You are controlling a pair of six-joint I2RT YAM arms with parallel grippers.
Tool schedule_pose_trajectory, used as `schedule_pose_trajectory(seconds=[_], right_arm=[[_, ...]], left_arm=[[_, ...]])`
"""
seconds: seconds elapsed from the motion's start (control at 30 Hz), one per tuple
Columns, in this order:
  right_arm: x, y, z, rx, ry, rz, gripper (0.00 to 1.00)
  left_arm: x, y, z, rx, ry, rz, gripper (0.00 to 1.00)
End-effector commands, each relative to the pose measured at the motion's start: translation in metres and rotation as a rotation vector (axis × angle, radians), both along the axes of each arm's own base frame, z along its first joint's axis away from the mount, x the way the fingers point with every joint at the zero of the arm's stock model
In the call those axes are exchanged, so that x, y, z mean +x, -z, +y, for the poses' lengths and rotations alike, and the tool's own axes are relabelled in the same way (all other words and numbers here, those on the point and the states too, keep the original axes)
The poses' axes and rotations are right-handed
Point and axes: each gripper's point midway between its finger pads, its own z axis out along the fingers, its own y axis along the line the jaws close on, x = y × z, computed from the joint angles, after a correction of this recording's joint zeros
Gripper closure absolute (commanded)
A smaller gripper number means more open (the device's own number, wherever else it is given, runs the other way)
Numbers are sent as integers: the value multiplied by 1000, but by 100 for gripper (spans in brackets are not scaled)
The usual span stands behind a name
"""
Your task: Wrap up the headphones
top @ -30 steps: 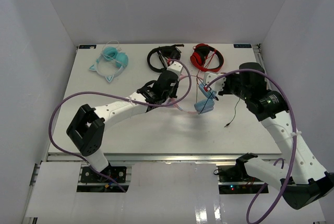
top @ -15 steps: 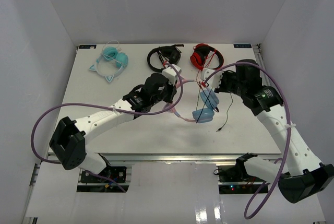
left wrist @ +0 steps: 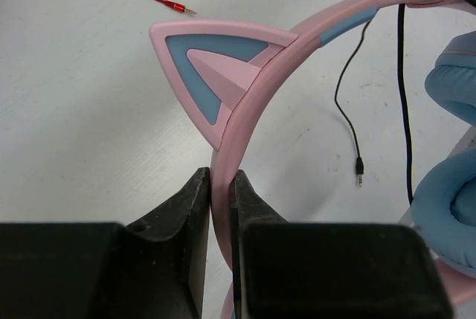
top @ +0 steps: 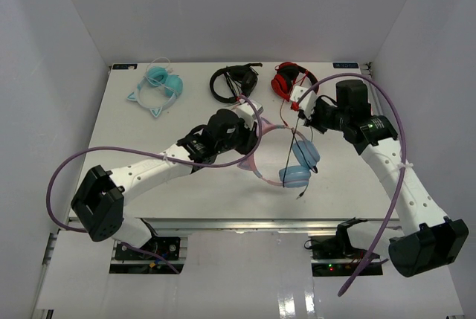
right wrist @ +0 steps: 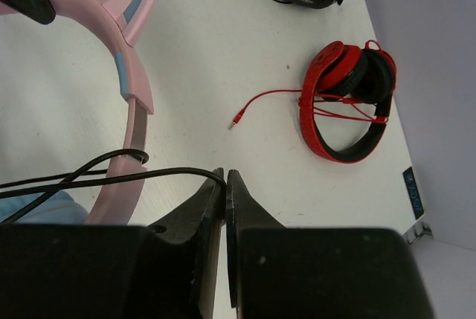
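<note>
**A:** What are the fingers of the left gripper [left wrist: 220, 178] doing?

**B:** They are clamping the pink headband [left wrist: 245, 103] of the headphones [top: 297, 164], just below one cat ear. The band is rising straight out of the pinch.

**A:** And the right gripper [right wrist: 225, 178]?

**B:** Its fingers are pressing almost together, pinching the thin black cable [right wrist: 111, 176] at their tips. The cable is curling against the band beside them.

**A:** Where are the headphones sitting?

**B:** Mid-table, stretching between the two grippers, with the blue ear cups nearer the right one.

**A:** How many pairs am I counting?

**B:** Four. There is this one, plus a teal pair [top: 158, 83], a black pair [top: 232, 81] and a red pair [top: 294, 79] lying along the far edge of the table [top: 149, 185].
</note>
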Motion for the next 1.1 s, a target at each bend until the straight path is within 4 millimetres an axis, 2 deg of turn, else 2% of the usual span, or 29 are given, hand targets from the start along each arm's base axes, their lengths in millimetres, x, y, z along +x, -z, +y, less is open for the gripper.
schedule_pose_trajectory(seconds=[0.0, 0.23, 0.43, 0.53, 0.83, 1.07], right_arm=[[22, -6, 5, 126, 36, -11, 92], [22, 11, 14, 210, 27, 99, 92], [13, 18, 25, 283, -12, 184, 92], [5, 30, 29, 314, -37, 247, 92], [-25, 43, 37, 472, -153, 389, 88], [-51, 37, 53, 620, -296, 513, 76]], left_arm=[[-29, -29, -22, -103, 132, 5, 100], [-39, -33, -21, -135, 143, 26, 100], [-43, -38, -21, -152, 154, 36, 100], [-45, -43, -21, -166, 151, 37, 100], [-37, -84, -6, -221, 41, 8, 100], [-37, -106, 6, -218, -7, -5, 100]])
